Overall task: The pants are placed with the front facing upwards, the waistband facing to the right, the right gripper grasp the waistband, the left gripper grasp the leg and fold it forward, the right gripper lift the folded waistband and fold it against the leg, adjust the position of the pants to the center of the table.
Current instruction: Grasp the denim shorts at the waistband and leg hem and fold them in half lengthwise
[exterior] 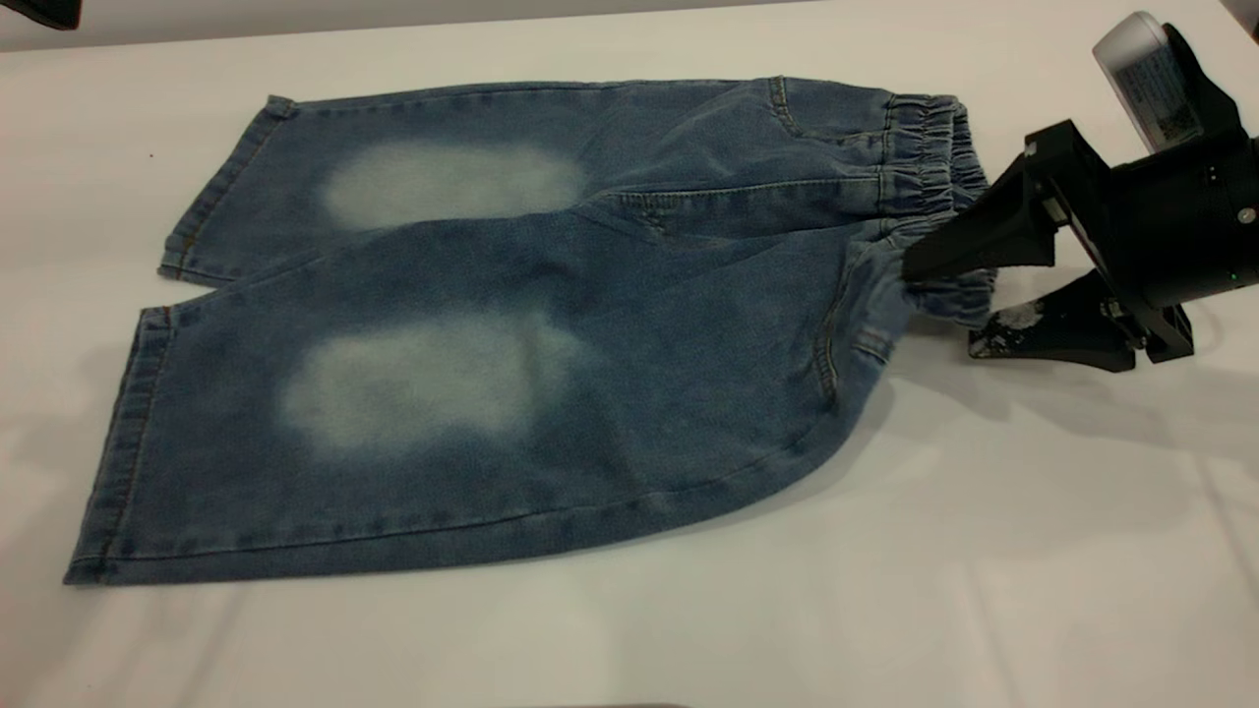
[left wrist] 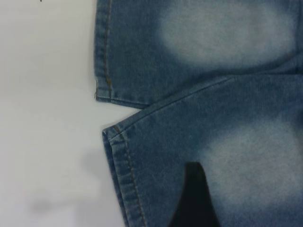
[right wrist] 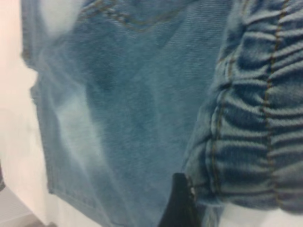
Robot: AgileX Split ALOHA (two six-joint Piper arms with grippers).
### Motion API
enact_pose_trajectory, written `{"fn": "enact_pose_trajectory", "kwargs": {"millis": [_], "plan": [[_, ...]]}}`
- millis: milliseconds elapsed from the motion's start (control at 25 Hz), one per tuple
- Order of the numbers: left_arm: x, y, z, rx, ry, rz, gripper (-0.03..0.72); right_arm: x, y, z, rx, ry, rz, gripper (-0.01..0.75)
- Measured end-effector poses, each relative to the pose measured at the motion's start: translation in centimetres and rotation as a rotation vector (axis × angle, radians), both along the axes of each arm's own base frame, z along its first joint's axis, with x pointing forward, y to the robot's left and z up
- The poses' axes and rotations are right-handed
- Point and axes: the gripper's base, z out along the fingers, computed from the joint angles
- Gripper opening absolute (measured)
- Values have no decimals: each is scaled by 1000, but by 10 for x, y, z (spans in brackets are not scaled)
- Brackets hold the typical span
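Here my right pincer is open at the waistband of the pants lying spread on the white worktop, while my left pincer hovers over a leg, its state hidden.

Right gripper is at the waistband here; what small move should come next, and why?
Probably the right gripper should work its fingers around the near waistband corner and close. The right gripper has its open fingers at the waistband, not yet gripping that corner of the pants, while the left hovers above the leg, gripping nothing.
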Motion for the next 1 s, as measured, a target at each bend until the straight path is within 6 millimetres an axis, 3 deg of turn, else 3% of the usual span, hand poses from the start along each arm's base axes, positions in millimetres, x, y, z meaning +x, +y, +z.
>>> {"fn": "enact_pose_trajectory", "kwargs": {"millis": [480,760,920,1000], "plan": [[0,0,0,0,0,0,501,1,1,9,106,-39,9,515],[0,0,0,0,0,0,501,2,-7,2,30,-4,-26,510],[-1,0,0,1,7,-1,501,1,-10,-2,-19,14,-38,435],[-2,0,-2,2,29,-2,501,1,-12,-4,-53,25,-47,350]]}}
